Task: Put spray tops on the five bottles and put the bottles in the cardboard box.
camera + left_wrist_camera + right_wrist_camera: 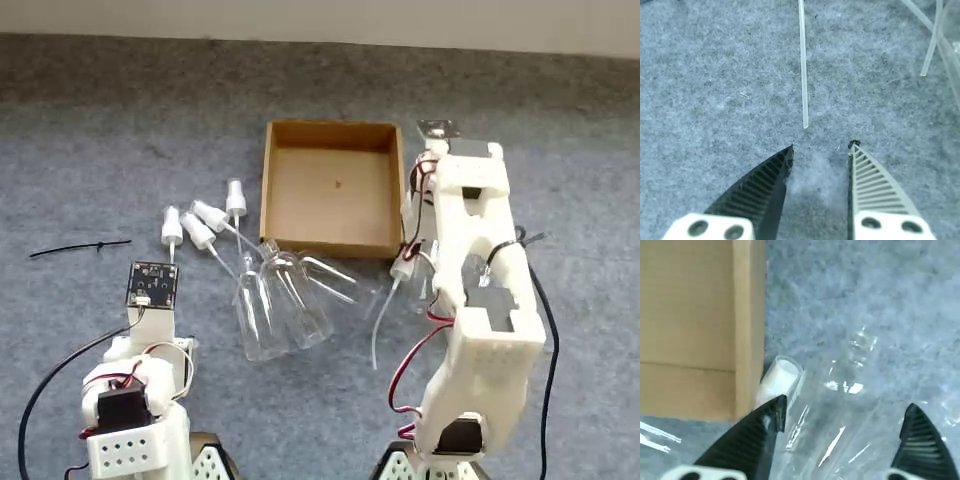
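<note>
The cardboard box (330, 185) stands open at the table's middle back. Several white spray tops (197, 230) with thin dip tubes lie left of it. Clear bottles (280, 300) lie on their sides in front of the box. My left gripper (821, 152) is open just short of the free end of one dip tube (803, 65). My right gripper (845, 412) is open around a clear bottle (840, 435) lying beside the box wall (747, 325). A white spray top (780, 375) sits by the dark finger. It lies beside the right arm (480, 290).
A black cable tie (80, 247) lies on the grey carpet at the far left. The left arm's camera board (152, 285) sits just below the spray tops. Bare carpet spreads behind the box and along the front between the arms.
</note>
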### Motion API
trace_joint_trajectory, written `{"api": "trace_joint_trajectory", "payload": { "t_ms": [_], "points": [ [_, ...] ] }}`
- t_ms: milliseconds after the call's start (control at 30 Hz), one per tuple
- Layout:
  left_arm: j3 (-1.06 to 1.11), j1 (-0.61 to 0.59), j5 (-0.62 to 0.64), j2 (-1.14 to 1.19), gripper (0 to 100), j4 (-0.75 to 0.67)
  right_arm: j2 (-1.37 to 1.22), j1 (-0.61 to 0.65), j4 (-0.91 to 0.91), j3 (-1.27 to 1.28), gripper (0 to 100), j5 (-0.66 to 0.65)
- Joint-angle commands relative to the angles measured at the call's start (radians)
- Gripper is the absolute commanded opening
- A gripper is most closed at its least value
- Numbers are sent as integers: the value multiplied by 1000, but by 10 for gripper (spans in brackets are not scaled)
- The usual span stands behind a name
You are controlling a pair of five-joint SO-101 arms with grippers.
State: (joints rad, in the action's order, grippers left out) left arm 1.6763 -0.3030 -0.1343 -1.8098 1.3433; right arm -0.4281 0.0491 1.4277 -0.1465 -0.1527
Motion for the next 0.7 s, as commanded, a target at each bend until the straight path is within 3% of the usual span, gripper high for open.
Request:
{"api": "trace_joint_trajectory", "payload": {
  "t_ms": [0,300,500,567,667],
  "points": [
    [19,-10,-8,-12,171,6,1,2,-47,-58,297,12],
    [19,-10,-8,-12,171,6,-21,-4,-65,-58,126,6],
    [19,-16,-9,-13,172,3,-12,-110,-56,-67,2,-12],
    [19,-71,-15,-15,175,-26,-5,-140,-50,-85,5,-87],
    [15,-214,-178,-15,174,-127,19,-162,28,-133,5,-158]
  ]
}}
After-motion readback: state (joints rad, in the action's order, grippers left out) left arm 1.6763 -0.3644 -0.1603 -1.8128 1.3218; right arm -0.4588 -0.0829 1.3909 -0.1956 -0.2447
